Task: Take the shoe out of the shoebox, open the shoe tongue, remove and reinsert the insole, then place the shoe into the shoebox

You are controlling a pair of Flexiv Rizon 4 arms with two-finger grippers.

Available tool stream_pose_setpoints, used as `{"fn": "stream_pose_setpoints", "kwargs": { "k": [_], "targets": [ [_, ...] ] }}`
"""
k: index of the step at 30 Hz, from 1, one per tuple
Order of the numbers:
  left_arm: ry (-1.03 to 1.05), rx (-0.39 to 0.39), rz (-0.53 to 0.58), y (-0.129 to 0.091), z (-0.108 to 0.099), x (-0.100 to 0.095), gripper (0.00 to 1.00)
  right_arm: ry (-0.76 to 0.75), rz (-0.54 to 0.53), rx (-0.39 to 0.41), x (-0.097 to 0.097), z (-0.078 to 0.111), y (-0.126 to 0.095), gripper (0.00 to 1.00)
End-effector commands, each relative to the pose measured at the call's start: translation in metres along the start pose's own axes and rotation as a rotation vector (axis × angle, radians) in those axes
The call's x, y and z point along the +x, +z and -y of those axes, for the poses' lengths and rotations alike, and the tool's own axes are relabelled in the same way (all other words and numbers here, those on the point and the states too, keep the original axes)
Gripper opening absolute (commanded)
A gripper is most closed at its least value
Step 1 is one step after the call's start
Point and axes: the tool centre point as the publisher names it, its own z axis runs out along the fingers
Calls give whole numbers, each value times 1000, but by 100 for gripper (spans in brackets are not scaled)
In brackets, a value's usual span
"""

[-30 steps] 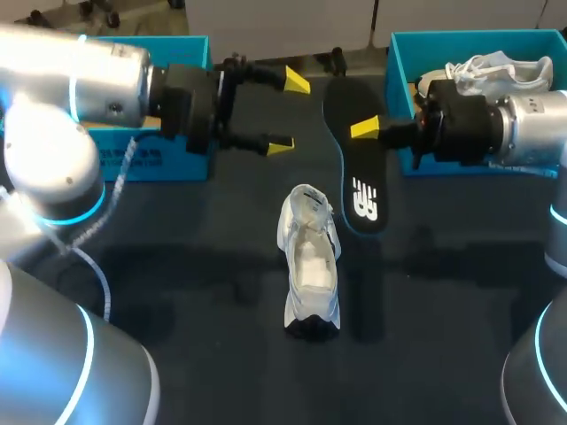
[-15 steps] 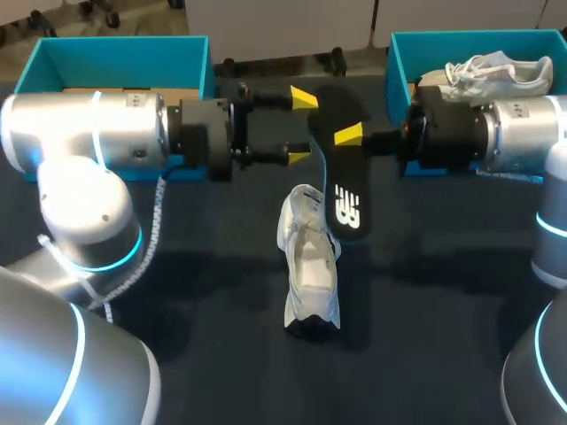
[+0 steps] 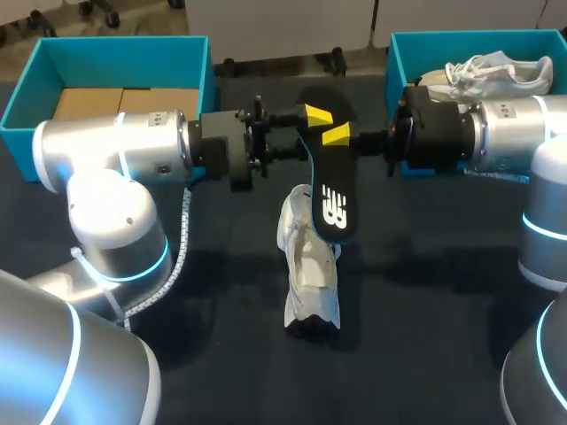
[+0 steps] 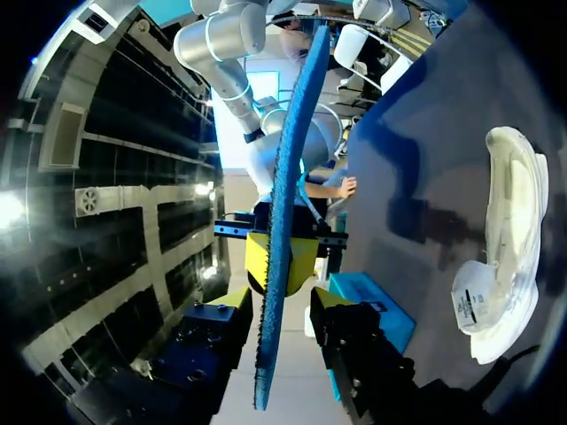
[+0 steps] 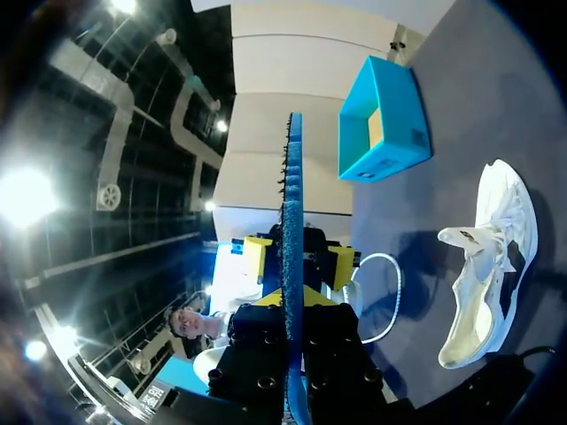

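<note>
1. The black insole (image 3: 330, 199) hangs in the air over the far end of the white shoe (image 3: 310, 283), roughly in line with it.
2. The shoe lies mid-table (image 3: 177, 354), its length running from near edge to far edge.
3. The right gripper (image 3: 337, 135), reaching in level, pinches the insole's upper end.
4. The left gripper (image 3: 306, 133), level opposite, is about half open and straddles the insole without gripping it.

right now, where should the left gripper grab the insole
Probably the upper end of the insole, next to the right gripper. The left gripper should close from its own side, one finger on each flat face: the insole hangs thin and edge-on between its open fingers.
</note>
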Motion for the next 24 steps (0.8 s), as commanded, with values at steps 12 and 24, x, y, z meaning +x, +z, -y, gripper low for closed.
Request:
{"fn": "stream_pose_setpoints", "kwargs": {
  "k": [12, 24],
  "targets": [
    [10, -23, 4, 8, -1, 6, 24, 2, -3, -1, -2, 2, 3, 0],
    [-11, -27, -16, 7, -2, 11, 0, 12, 14, -14, -4, 8, -1, 100]
  ]
}}
